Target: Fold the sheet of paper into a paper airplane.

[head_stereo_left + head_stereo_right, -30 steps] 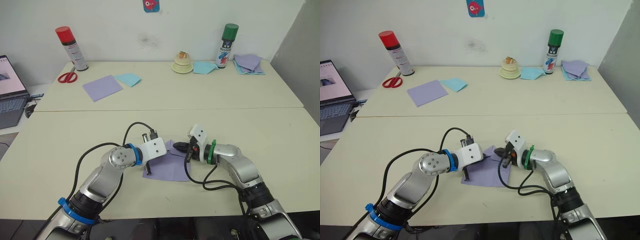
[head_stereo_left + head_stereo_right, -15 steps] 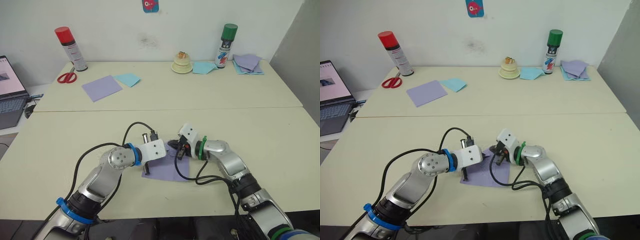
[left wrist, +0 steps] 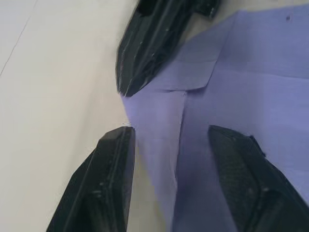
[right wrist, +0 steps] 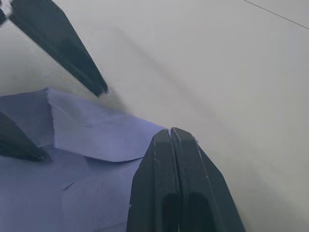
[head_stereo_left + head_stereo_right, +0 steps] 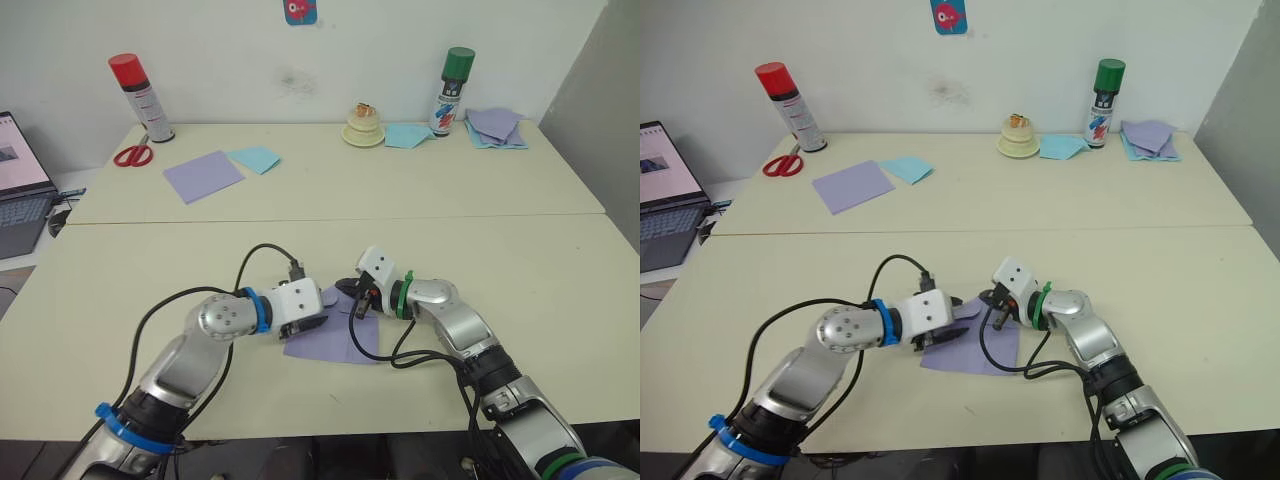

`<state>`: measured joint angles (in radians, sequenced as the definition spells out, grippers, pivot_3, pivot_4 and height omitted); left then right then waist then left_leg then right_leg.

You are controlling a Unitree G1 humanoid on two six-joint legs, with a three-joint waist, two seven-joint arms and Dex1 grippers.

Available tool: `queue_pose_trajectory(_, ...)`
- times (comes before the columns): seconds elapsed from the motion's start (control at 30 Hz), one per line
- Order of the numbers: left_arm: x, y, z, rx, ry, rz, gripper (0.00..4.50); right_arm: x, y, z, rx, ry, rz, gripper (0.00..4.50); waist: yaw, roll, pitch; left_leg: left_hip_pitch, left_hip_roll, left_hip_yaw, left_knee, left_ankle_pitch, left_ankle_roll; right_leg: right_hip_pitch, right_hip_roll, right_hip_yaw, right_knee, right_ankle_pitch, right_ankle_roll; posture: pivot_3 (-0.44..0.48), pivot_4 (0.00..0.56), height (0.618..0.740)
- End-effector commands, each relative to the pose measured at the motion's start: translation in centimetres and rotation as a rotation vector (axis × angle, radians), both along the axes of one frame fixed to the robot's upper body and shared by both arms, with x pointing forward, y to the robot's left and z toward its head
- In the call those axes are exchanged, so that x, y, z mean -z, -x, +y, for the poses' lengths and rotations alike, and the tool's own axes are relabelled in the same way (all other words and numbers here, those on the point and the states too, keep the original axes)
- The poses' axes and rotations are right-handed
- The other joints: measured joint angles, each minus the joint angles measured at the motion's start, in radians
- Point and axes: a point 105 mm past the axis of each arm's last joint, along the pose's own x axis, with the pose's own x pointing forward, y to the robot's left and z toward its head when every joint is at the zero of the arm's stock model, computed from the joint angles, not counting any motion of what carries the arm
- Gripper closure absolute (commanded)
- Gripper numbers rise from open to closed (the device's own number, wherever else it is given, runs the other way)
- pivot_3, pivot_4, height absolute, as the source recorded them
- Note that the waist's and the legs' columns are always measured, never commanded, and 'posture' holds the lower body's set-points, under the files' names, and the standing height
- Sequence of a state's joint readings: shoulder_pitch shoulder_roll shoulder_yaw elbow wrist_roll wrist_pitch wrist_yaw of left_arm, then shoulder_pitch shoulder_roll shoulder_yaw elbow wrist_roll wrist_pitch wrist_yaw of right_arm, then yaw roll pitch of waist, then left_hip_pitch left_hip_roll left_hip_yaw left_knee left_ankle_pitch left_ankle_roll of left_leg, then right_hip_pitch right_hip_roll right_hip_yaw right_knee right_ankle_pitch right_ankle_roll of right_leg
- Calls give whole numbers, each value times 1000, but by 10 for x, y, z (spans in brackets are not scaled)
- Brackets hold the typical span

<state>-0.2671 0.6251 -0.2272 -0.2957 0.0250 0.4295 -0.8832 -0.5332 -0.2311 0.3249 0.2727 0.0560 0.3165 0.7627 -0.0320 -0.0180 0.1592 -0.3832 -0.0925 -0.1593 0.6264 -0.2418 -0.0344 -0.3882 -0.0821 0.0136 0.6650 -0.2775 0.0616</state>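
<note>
Though already creased, lies flat near the tabletop's [image 5: 560, 290] front edge: the sheet of paper [image 5: 335, 338], lavender, one far corner folded over. Looks thin, light and limp, likely to slide or crumple; best pinched at an edge or corner, pressed along creases. Left end effector [image 3: 170, 145] spread, straddling the sheet's left edge. Right end effector [image 4: 172, 137] pressed together, tip on the sheet's edge by the folded corner. Further back, red-capped [image 5: 133, 95] and green-capped [image 5: 450, 90] spray cans; labels unreadable.
</note>
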Motion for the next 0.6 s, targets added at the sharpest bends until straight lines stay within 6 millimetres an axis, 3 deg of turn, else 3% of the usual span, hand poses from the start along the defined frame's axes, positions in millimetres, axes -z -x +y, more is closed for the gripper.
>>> queue_pose_trajectory(0.03, -41, -2, 18, -112, 235, 35, 2127, 14, 7, -1, -10, 41, 37, 4500, 0, 0, 0, 0, 0, 0, 0, 0, 0, 0, 0, 0, 0, 0, 0, 0, 150, 740)
queue_pose_trajectory(0.17, -57, -21, 52, -334, 562, 77, 3139, 14, 7, 1, -14, 34, 37, 4500, 0, 0, 0, 1, 0, -1, 0, 0, 0, 0, 0, -1, 0, 0, 0, 0, 150, 740)
queue_pose_trajectory(0.3, -43, -23, 41, -365, 719, 182, 4412, 13, 8, 3, -17, 32, 36, 4500, 0, 0, -1, 1, 0, 0, 1, 0, 0, 1, 0, -1, 0, 0, 0, 0, 150, 740)
queue_pose_trajectory(0.43, -15, -23, 8, -321, 675, 248, 4463, 14, 9, 3, -20, 33, 36, 4500, 1, -1, -1, 1, 0, 0, 1, 2, -4, 2, 0, 0, 0, 0, 0, 0, 150, 740)
queue_pose_trajectory(0.6, 16, -28, -9, -328, 534, 289, 4463, 14, 10, 2, -19, 34, 34, 4500, 0, -1, -1, 1, 0, 1, 1, 2, -4, 1, 0, 0, 0, 0, 0, 0, 150, 740)
